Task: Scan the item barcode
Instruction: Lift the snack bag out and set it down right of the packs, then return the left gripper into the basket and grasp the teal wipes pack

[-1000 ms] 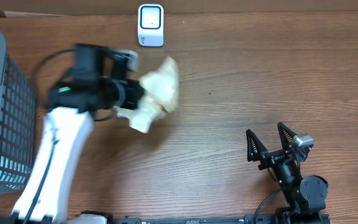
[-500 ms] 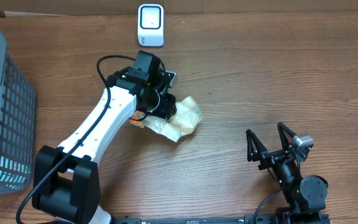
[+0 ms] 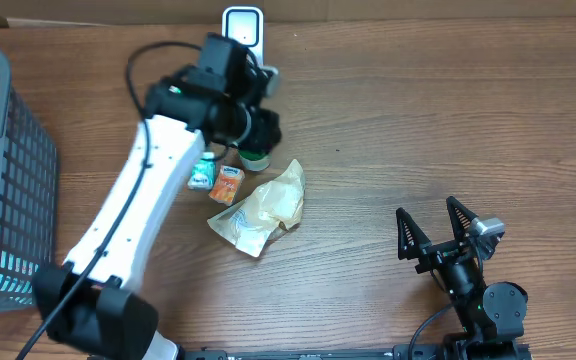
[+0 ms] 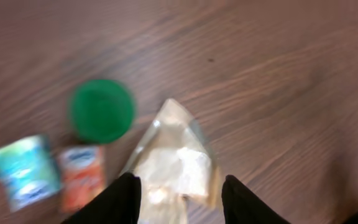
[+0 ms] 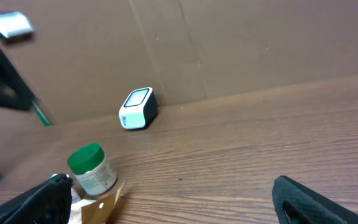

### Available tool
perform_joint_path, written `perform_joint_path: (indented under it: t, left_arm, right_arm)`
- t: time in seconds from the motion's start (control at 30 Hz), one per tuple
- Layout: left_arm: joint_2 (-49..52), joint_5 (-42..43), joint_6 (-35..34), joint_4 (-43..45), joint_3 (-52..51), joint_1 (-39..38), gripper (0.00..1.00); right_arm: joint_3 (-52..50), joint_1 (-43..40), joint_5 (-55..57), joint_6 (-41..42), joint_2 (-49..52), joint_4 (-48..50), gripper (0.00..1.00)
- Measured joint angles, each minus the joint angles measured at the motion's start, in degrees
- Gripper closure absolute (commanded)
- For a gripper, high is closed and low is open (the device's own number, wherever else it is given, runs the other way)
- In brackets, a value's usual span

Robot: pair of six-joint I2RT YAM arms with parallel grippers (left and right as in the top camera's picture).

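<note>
1. Two grippers gape empty: left gripper [image 4: 179, 190] at twelve o'clock of the bag [image 3: 258, 205], right gripper [image 3: 433, 228] at three o'clock.
2. Bag lies on the table [image 3: 418, 120], six o'clock from the scanner [image 3: 242, 35], beside a jar [image 5: 91, 167].

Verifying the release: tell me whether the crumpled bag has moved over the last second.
Yes. The crumpled bag has shifted away from the white scanner, downward in the overhead view.

Left arm [image 3: 118, 230] stretches far forward with the left pincer [image 4: 180, 183] parted; right pincer [image 3: 428, 208] sits back, spread wide.
</note>
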Motion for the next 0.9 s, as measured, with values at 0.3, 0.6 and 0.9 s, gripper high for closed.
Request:
perform_joint_path:
  t: [0.3, 0.6, 0.9]
  left_arm:
    - [-14.8, -11.1, -8.3, -9.1, 6.3, 19.3, 0.19]
    - [-22.3, -14.8, -13.0, -7.0, 7.1, 58.8, 0.11]
    - [-8.5, -13.8, -16.6, -7.0, 6.7, 75.4, 0.20]
  right_arm:
    - [0.0, 0.0, 0.0, 0.0, 0.0, 0.0, 0.00]
    - [0.0, 0.0, 0.0, 0.0, 0.0, 0.0, 0.00]
    - [0.0, 0.0, 0.0, 0.0, 0.0, 0.0, 0.00]
